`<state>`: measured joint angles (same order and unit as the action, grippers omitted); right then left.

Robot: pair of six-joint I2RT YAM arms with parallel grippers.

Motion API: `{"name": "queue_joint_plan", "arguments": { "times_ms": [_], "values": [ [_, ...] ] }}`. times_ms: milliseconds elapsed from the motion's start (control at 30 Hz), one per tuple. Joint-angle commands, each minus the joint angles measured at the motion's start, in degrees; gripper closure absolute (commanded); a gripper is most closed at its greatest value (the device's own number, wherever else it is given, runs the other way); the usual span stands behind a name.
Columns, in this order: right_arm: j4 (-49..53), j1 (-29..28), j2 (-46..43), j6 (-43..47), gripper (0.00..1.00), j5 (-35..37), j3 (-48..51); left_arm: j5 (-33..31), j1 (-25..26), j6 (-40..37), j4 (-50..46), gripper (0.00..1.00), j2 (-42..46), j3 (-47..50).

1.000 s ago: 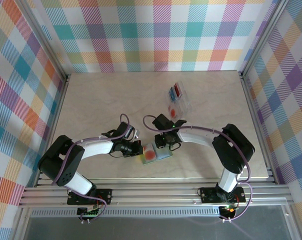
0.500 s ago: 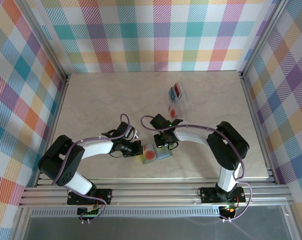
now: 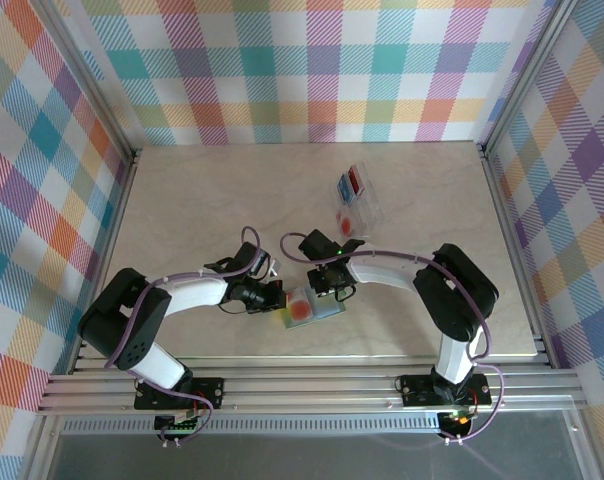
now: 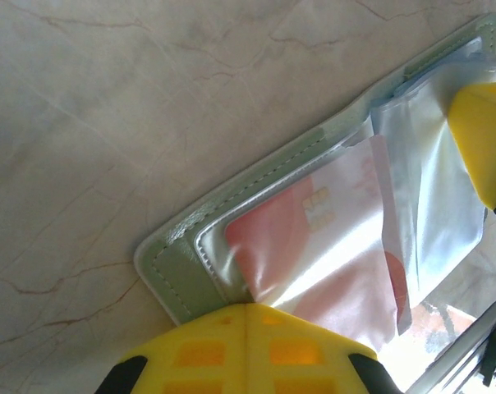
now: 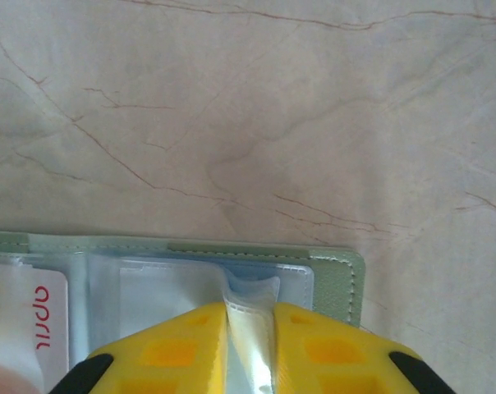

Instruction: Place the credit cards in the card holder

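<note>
Hidden: whether the left gripper (image 4: 246,353), closed tip to tip at the card holder's (image 4: 176,283) edge, pinches anything. The right gripper (image 5: 250,349) is still part open around one clear sleeve. The card holder lies open on the table (image 3: 182,200) between both grippers. One pale card (image 4: 314,246) sits sleeved, half covered. The clear rack (image 3: 370,208) holds a red card (image 3: 357,181) and others, too small to count.

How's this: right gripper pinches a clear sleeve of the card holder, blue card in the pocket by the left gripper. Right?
No: the card holder pocket there holds the pale card with the orange-red mark, not a blue one; see left wrist view. Nor does the right gripper pinch the sleeve yet; it is still part open around it.
</note>
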<state>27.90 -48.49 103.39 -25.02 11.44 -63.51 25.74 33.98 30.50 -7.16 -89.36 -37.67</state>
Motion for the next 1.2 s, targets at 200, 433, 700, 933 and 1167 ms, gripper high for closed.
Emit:
{"name": "queue_joint_plan", "arguments": {
  "times_ms": [200,433,700,933,1167],
  "values": [
    [4.95,-0.73,-0.45,-0.21,0.81,4.53,-2.48,-2.07,0.48,-0.97,0.83,1.0,-4.69,0.27],
    [5.96,-1.16,-0.34,-0.12,0.81,5.86,-3.28,-2.01,0.48,-1.22,0.63,1.0,-4.94,-0.03],
    [6.25,-1.74,-0.53,0.36,0.88,6.11,-3.74,-1.83,0.48,-1.15,0.65,1.0,-5.01,-0.05],
    [5.23,-1.79,-0.59,1.02,0.81,3.96,-3.45,-1.73,0.48,-1.25,0.65,1.0,-4.95,-0.08],
    [5.78,-1.74,2.43,0.77,0.72,3.62,-4.61,-1.63,0.48,-1.32,0.5,1.0,-4.68,-0.03]
  ]
}}
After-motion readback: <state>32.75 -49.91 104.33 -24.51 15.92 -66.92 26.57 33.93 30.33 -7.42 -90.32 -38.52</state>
